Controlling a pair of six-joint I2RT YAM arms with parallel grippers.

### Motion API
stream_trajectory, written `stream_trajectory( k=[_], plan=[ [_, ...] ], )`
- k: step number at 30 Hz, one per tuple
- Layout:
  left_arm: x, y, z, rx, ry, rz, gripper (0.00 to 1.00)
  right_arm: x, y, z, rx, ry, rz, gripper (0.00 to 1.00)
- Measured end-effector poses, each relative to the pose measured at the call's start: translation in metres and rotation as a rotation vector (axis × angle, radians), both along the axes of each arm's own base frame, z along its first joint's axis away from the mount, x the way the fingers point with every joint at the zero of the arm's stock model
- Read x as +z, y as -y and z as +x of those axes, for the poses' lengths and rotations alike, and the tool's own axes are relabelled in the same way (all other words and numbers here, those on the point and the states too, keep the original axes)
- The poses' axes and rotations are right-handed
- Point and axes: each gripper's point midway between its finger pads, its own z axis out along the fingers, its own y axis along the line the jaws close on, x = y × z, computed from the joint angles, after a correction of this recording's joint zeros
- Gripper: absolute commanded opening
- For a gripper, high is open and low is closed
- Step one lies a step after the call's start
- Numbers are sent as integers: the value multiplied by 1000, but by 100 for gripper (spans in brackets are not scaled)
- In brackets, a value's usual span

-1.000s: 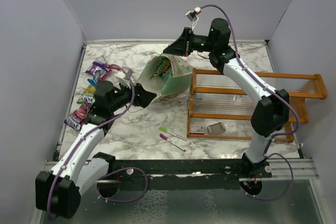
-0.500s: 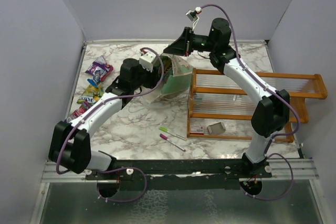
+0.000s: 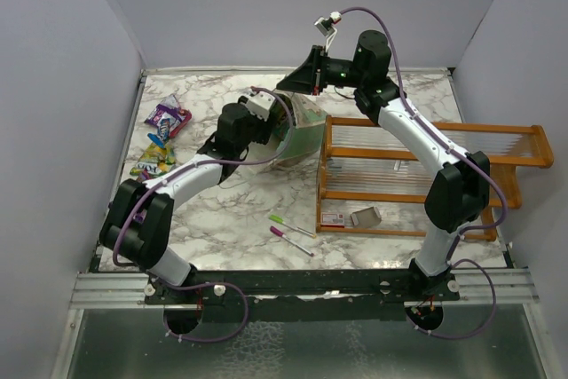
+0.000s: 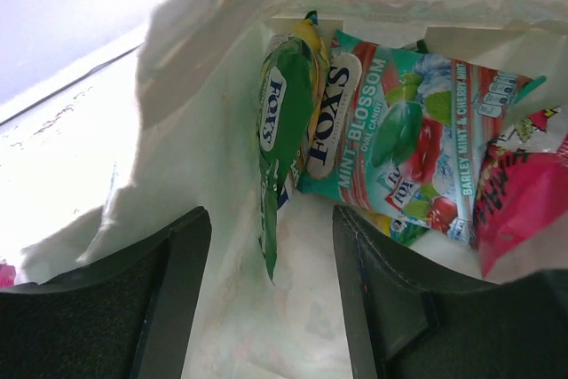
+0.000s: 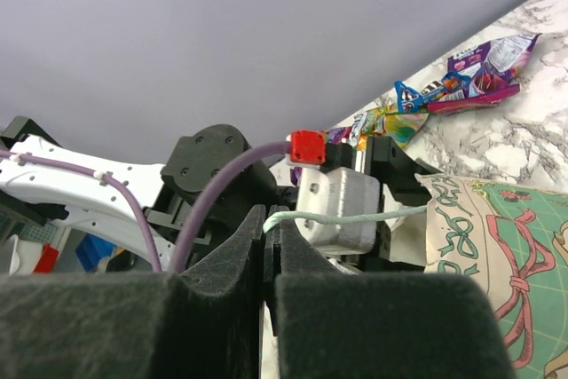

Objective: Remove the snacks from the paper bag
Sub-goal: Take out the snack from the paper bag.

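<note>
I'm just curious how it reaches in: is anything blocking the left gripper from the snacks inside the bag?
Nothing visible does. The left gripper sits open at the mouth of the paper bag, and a green snack packet lies straight ahead of it, uncovered.

The left arm (image 3: pixel 191 175) stretches forward and to the right, its left hand (image 4: pixel 271 224) angled downward with both fingers spread apart. The right arm (image 3: pixel 413 130) arches high and bends back leftward, its right hand (image 5: pixel 269 241) pinched shut on a thin string handle (image 5: pixel 355 215).
</note>
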Motion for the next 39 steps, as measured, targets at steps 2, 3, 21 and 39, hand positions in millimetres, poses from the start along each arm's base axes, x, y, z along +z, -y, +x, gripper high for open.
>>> stream_trajectory(
  k=[2, 3, 21, 39],
  plan=[
    [-3, 0, 7, 12, 16, 6, 60, 0, 0, 0, 0, 0, 0, 1],
    [-6, 1, 10, 14, 24, 10, 60, 0, 0, 0, 0, 0, 0, 1],
    [-53, 0, 31, 57, -3, 81, 4, 1, 1, 0, -7, 15, -6, 1],
    [80, -10, -62, 5, -10, -193, 0, 5, 3, -1, -21, 22, -2, 1]
  ],
)
